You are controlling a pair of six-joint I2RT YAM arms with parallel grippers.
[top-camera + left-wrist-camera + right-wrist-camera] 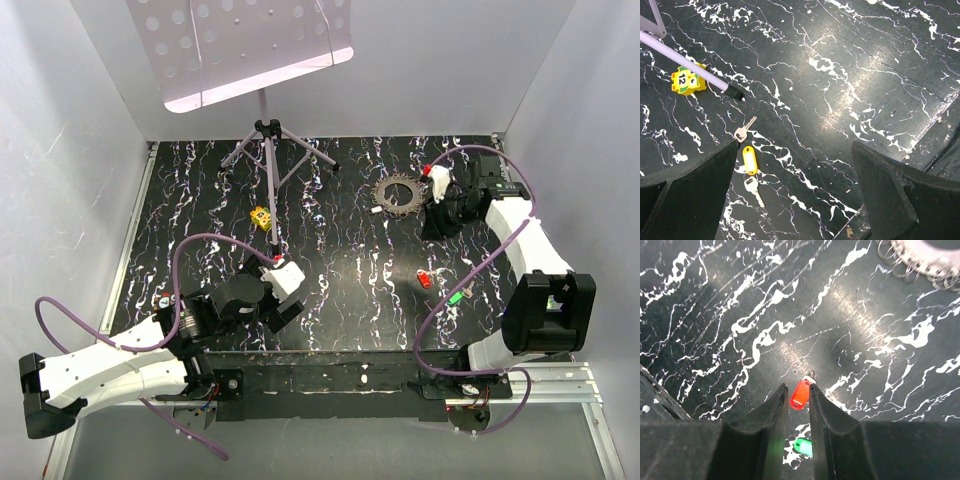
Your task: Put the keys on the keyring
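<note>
**Free room and obstructions on the table (350, 250), from above and from both wrists.**
The middle of the table, between the two arms, lies bare and open from above. At the far middle the stand (265, 128) spreads three legs, and its perforated tray (240, 45) hangs above the far left. One leg (685, 56) runs forward, its foot ending just beside the yellow block (687, 80). The toothed disc (398, 195) occupies the far right. A purple cable (468, 268) loops close past the red key (424, 278) and green key (456, 297). The fingers of the left gripper (795, 145) stand wide, with two keys and a yellow tag in view between them; those of the right gripper (797, 386) leave only a narrow slot. White walls (70, 150) close the left, far and right sides.
</note>
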